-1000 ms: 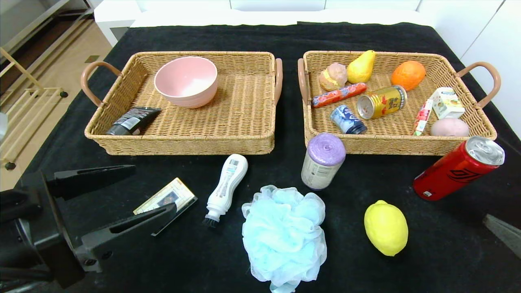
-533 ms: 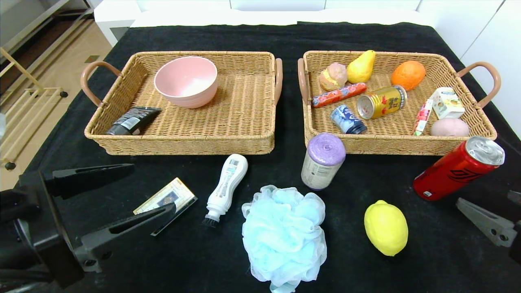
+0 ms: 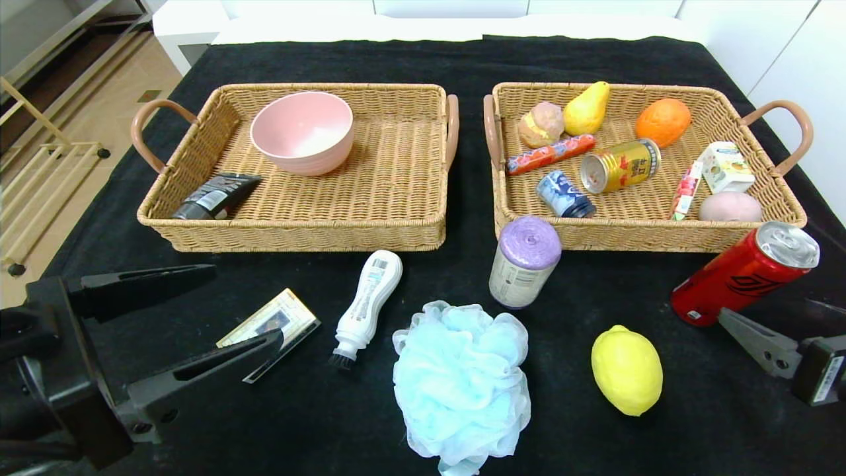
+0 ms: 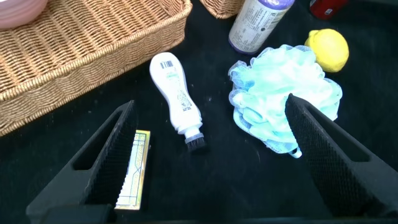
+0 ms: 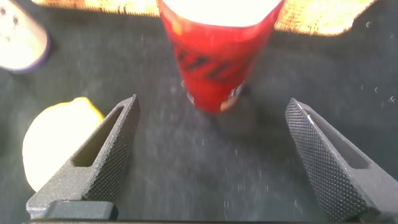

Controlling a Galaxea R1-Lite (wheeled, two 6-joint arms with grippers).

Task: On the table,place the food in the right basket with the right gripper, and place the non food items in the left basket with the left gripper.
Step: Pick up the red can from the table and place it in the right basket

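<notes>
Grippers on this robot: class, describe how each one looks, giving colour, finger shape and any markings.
The left gripper is matte black with long tapered wedge fingers whose inner faces are finely knurled. The right gripper has similar textured fingers; in the head view one looks grey, with small screws and a white label.

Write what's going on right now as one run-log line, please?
left gripper open, over card | right gripper open, nearing red can | lemon, loofah on table | nothing held

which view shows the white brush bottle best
The left wrist view: the white brush bottle lies whole and close, label and dark bristle tip clear, ahead of the open left gripper. The head view shows it whole but farther off. The right wrist view misses it.
</notes>
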